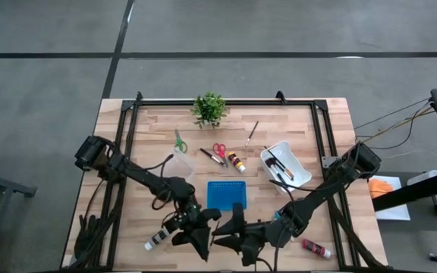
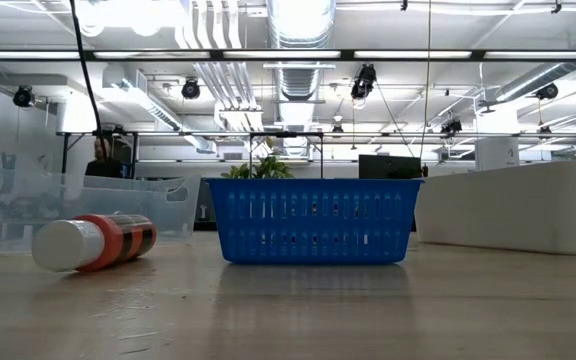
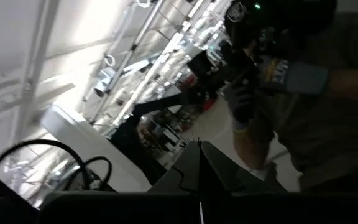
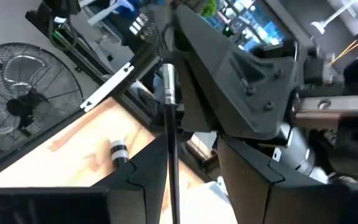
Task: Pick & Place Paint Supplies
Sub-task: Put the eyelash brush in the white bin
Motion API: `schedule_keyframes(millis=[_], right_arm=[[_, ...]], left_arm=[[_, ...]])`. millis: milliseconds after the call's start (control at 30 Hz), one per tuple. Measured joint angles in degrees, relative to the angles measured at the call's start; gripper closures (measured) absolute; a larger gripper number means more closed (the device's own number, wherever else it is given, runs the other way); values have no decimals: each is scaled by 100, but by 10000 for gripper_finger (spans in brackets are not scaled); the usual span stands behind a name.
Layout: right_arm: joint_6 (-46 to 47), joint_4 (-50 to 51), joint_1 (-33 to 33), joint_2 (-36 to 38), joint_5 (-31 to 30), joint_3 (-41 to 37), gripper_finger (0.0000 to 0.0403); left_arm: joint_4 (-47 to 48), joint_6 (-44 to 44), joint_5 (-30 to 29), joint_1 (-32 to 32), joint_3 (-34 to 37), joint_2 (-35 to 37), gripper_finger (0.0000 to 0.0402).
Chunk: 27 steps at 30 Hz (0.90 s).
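Note:
Both grippers meet above the table's near edge, in front of the blue basket (image 1: 226, 194). My left gripper (image 1: 202, 236) is shut, and its joined fingertips (image 3: 199, 152) point out into the room. A thin brush (image 4: 169, 124) with a silver ferrule runs from it into my right gripper (image 4: 191, 171). The right gripper stands open with the handle in its gap, close to one finger; I cannot tell whether they touch. Scissors (image 1: 218, 150), a second brush (image 1: 251, 133) and a bottle (image 1: 236, 161) lie flat on the wood farther back. My left gripper is shut on the brush at the end beyond its ferrule (image 4: 168, 78). The gripper's own dark body hides the exact place of contact. The brush is lifted clear of the table and reaches toward my right gripper, passing between that gripper's fingers.
A white bin (image 1: 285, 164) holding brushes stands at the right, and a clear tub (image 2: 78, 205) at the left. Green scissors (image 1: 179, 142) and a potted plant (image 1: 209, 108) are near the far edge. One bottle (image 1: 156, 241) lies near the front left, a red one (image 1: 315, 247) near the front right.

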State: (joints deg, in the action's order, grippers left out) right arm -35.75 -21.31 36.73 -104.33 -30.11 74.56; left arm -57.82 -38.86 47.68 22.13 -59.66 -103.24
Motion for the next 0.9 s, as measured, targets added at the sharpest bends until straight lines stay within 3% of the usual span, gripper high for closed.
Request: schedule_keyframes(millis=[300, 567, 900], right_arm=[[181, 123, -24, 36, 11, -2, 261], [358, 430, 91, 243, -249, -2, 261], [651, 510, 129, 270, -270, -8, 261]], left_arm=[[397, -319, -12, 2, -116, 7, 399], [391, -466, -711, 26, -114, 33, 399], [555, -925, -791, 28, -110, 37, 399]])
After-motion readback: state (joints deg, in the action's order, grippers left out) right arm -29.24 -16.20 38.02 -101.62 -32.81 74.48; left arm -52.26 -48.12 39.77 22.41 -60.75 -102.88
